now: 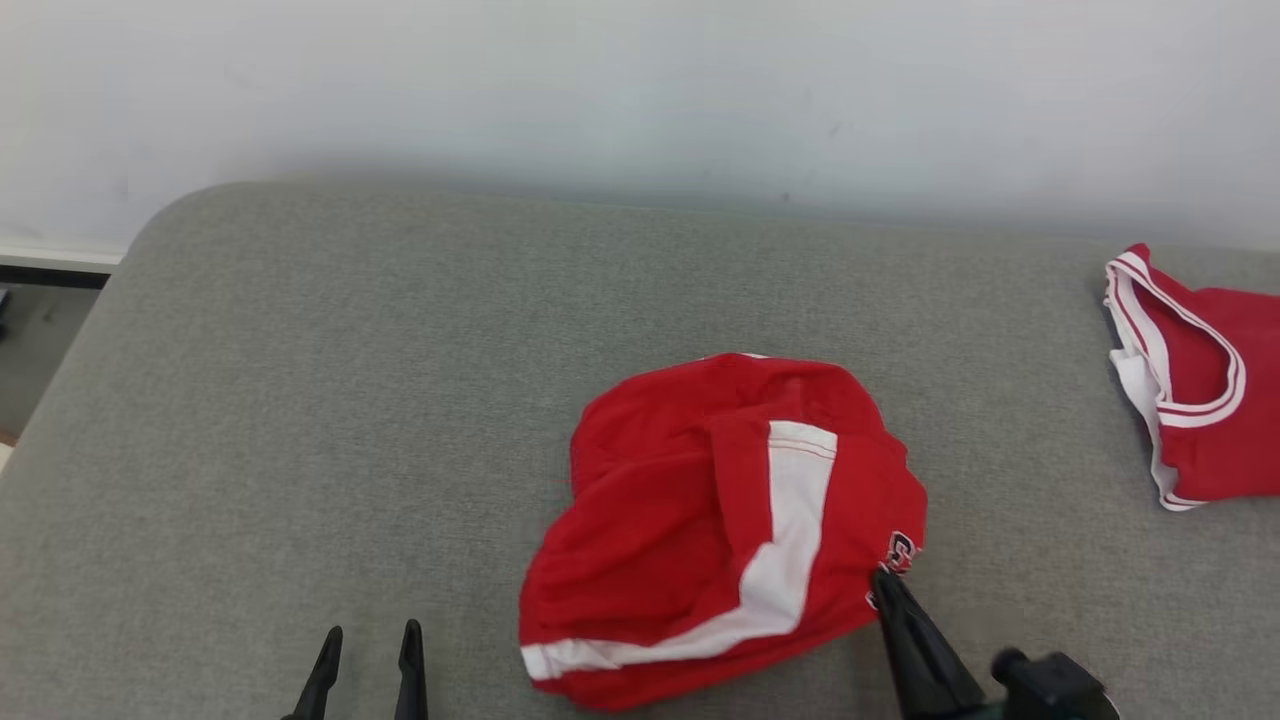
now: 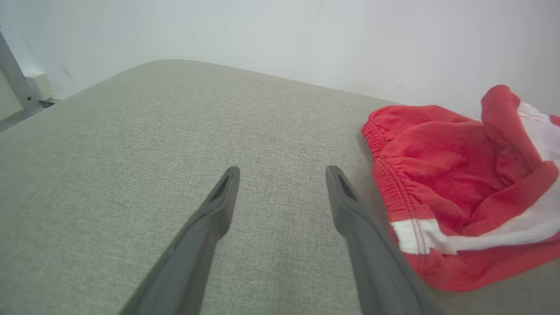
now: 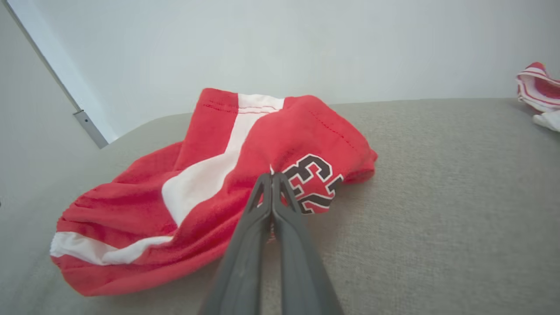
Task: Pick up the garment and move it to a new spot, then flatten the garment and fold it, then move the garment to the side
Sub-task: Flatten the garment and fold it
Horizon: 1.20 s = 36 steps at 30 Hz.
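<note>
Our right gripper clamps its jaws tight on the numbered hem of the crumpled red cloth shorts with white stripes, which lie on the grey fabric cushion. Our left gripper gapes wide and empty over the cushion, just beside them.

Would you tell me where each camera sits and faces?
Head view: on the head, facing forward and down at the grey cushion; left end effector and right end effector at bottom.
Left wrist view: left wrist, along open fingers, across cushion.
Right wrist view: right wrist, along shut fingers pinching the red shorts.
Shared: all three show the shorts.
</note>
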### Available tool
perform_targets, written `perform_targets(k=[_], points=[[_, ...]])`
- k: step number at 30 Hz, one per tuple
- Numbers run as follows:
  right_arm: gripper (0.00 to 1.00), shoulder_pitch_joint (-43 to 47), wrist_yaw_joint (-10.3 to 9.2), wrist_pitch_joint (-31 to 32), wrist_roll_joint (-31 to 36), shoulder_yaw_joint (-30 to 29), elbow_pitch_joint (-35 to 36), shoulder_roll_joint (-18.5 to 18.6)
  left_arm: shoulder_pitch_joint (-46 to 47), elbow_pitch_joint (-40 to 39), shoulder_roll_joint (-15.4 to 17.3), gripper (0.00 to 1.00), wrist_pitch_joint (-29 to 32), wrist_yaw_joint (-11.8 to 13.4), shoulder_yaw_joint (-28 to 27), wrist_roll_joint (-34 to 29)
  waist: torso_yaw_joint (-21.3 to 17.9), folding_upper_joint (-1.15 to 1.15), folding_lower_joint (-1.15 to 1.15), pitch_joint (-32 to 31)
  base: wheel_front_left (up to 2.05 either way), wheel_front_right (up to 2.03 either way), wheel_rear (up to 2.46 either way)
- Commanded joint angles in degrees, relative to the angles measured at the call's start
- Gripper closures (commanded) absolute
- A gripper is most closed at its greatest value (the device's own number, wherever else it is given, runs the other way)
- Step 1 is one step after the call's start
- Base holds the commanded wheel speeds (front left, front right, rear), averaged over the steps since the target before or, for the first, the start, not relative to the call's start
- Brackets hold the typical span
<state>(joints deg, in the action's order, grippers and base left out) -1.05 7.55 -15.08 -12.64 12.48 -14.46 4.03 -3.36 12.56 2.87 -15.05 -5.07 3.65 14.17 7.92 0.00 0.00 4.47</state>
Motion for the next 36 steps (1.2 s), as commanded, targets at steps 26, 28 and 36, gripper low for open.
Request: perform_targets(k=[26,28,36], points=[[0.0,-0.18,-0.11,-0.06,1.68,0.47,2.38,5.53,-0.77,-1.02,0.03,0.0,-0.13,-1.66,6.83,-0.59,-2.25,0.0,0.0,0.96,0.0,0.0,0.0],[0.0,-2.23,-0.11,-0.07,1.23,2.02,-0.06,7.07,-1.63,-0.85,0.04,0.0,-0.13,-1.96,8.68,-1.43,-1.87,0.0,0.0,0.78,0.0,0.0,0.0],[0.0,-9.08,-0.11,-0.07,-0.41,8.24,-9.19,12.77,-2.02,3.0,0.54,0.0,-0.14,-2.31,15.11,-1.33,-0.84,0.0,0.0,0.66,0.0,0.0,0.0]])
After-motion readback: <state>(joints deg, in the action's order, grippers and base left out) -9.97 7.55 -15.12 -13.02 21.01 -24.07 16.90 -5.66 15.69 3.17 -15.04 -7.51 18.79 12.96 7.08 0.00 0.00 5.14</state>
